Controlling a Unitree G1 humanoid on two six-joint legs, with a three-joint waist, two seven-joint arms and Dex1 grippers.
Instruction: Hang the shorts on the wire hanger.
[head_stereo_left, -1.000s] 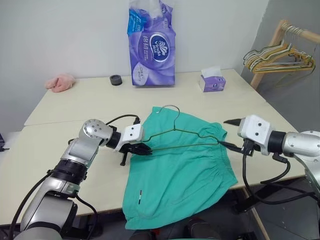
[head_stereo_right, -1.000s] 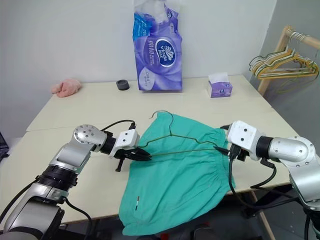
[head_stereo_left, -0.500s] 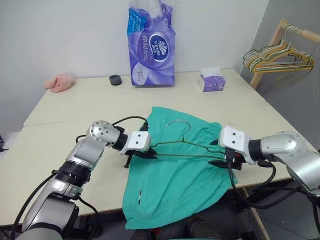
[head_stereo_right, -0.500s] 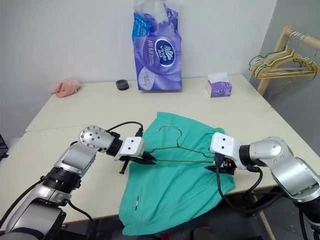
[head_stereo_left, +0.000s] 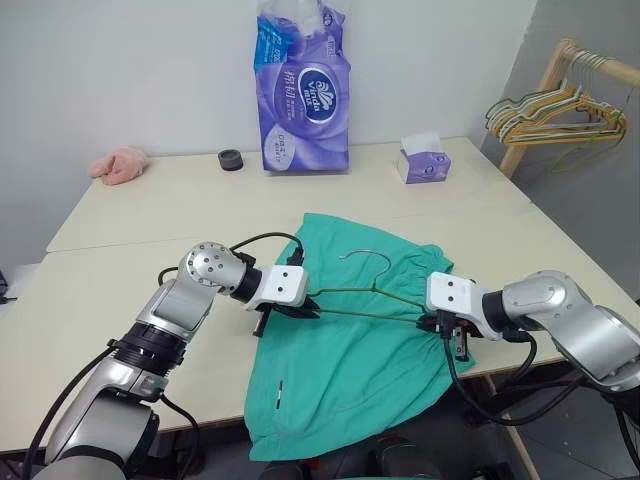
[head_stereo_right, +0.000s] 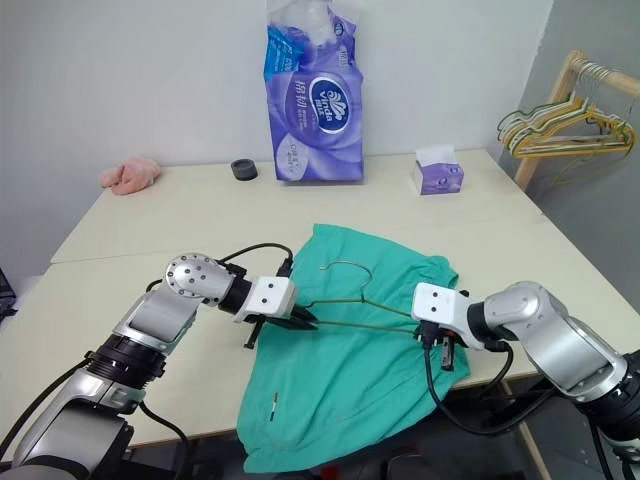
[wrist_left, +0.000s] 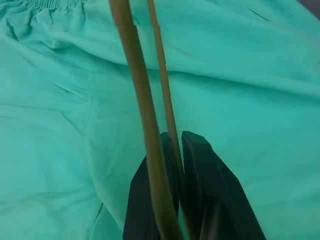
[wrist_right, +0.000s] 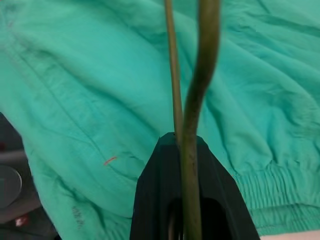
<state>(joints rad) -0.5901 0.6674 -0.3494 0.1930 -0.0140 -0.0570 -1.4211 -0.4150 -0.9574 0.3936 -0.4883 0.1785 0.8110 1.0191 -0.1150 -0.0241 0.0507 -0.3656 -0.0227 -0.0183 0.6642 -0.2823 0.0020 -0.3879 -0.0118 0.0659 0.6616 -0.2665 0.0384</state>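
Observation:
The teal-green shorts (head_stereo_left: 345, 370) lie spread on the table's front right part, with their lower end hanging over the front edge. The wire hanger (head_stereo_left: 366, 313) is held just above them, its hook (head_stereo_left: 366, 255) pointing toward the far side. My left gripper (head_stereo_left: 308, 304) is shut on the hanger's left corner; in the left wrist view both wires run out from its fingers (wrist_left: 197, 160). My right gripper (head_stereo_left: 441, 326) is shut on the hanger's right corner, over the gathered waistband (wrist_right: 272, 192); in the right wrist view the wire (wrist_right: 175, 75) comes out of its closed tip (wrist_right: 176, 137).
A tall purple tissue pack (head_stereo_left: 305, 90), a small purple tissue box (head_stereo_left: 424, 162), a black round thing (head_stereo_left: 232, 159) and a pink cloth (head_stereo_left: 120, 163) stand along the table's far side. A wooden rack with yellow and green hangers (head_stereo_left: 555, 108) is off the table at the right.
My right gripper came down and leftward from the table's right edge to the hanger's right corner and shut on it. The hanger, raised at first, now lies lower and flatter over the shorts.

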